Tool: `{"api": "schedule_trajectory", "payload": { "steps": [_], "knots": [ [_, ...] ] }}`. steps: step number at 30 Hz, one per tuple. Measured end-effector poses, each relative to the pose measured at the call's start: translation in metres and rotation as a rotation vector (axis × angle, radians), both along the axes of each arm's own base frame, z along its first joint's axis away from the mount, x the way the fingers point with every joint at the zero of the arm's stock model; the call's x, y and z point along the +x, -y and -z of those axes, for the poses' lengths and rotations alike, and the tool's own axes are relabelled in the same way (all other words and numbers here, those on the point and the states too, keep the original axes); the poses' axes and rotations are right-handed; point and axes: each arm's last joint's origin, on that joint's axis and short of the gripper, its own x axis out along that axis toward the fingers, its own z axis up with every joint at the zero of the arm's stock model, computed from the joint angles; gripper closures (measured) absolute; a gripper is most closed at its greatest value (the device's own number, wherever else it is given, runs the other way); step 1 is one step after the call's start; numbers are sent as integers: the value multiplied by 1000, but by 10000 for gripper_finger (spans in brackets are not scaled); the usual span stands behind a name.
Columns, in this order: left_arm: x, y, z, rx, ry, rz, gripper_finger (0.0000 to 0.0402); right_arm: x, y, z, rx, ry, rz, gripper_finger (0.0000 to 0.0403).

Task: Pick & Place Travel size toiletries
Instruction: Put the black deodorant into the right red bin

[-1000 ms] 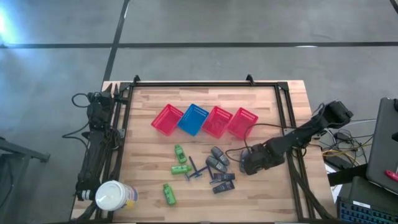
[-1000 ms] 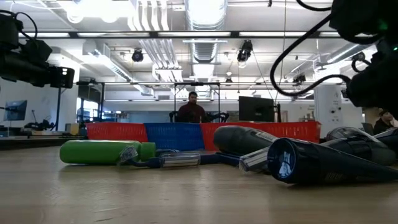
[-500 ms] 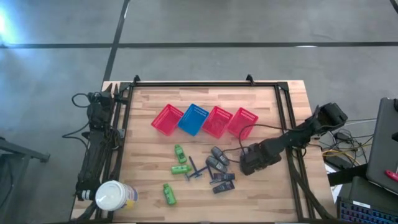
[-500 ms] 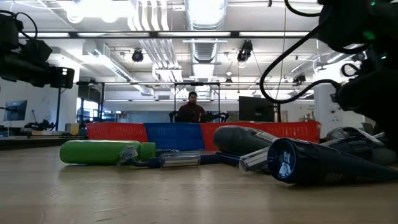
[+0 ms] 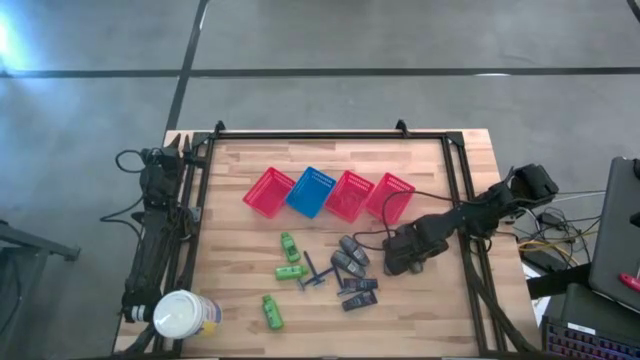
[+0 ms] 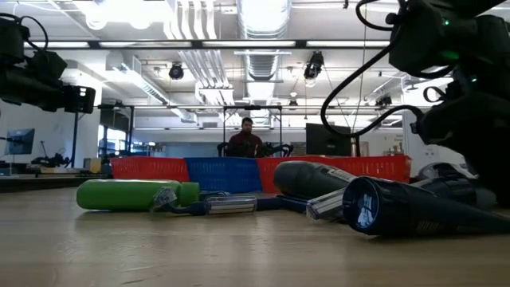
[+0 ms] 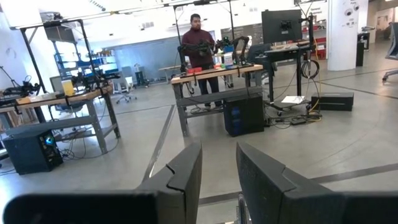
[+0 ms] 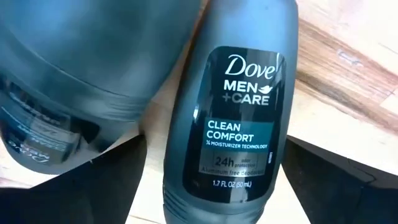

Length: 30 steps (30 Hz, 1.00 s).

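Observation:
The toiletries lie mid-table in the high view: three green bottles [image 5: 290,271], dark grey containers [image 5: 350,254], a thin T-shaped stick [image 5: 313,272] and black packets [image 5: 358,292]. My right gripper [image 5: 388,262] is low at the table, just right of the grey containers. In the right wrist view it is open [image 8: 217,186], and its fingers [image 8: 112,180] stand on either side of a grey Dove container [image 8: 233,106] lying on its side on the wood. My left gripper [image 7: 217,180] is open, parked beyond the table's left edge [image 5: 150,250].
A row of mesh baskets stands behind the items: red [image 5: 268,192], blue [image 5: 310,192], red [image 5: 350,195], red [image 5: 390,197]. A large white jar [image 5: 185,315] sits at the near left corner. A second grey container [image 8: 68,93] lies close beside the one between my right fingers.
My right gripper has moved toward the table's left, closing in on the dark grey containers, and its arm has swung along with it. The items have stayed where they were.

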Motion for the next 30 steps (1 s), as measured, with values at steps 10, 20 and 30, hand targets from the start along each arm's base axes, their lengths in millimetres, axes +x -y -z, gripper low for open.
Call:
{"api": "schedule_trajectory", "payload": {
  "steps": [10,20,30],
  "knots": [
    [0,0,0,0,0,0,296,-2,1,1,-11,-4,-7,145],
    [0,0,0,0,0,0,296,-2,2,-5,-26,19,47,198],
    [0,0,0,0,0,0,296,-14,7,-40,-12,92,130,195]
  ]
}}
